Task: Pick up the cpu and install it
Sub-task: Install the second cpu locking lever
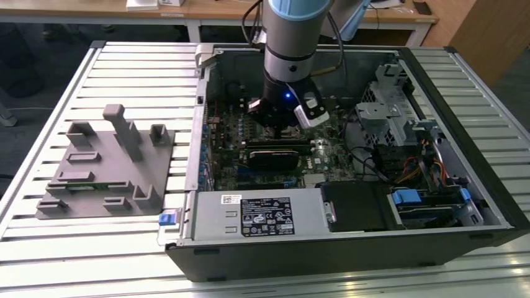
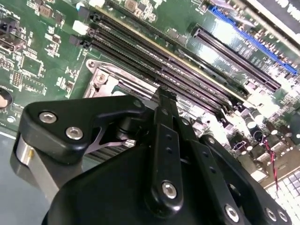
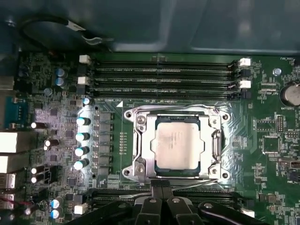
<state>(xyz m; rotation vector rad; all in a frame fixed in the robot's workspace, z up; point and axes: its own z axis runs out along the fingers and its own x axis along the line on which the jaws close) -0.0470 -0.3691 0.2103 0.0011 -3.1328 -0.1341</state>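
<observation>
Inside the open computer case (image 1: 463, 205), the claw (image 3: 161, 187) hangs low over the motherboard (image 3: 262, 154) with its fingers (image 3: 156, 186) pressed together and nothing between them, tips just beside the near edge of the socket frame (image 3: 140, 140). Cpu (image 3: 177, 141) sits flat in that frame, pale metal top up, apart from the claw, with memory slots (image 3: 164, 75) along the frame's far side and a row of capacitors (image 3: 82, 136) beside it. Exterior view: the case lies open-side up on a slatted tabletop (image 1: 133, 68), with a grey fixture block (image 1: 108, 167) on the exterior view's left.
</observation>
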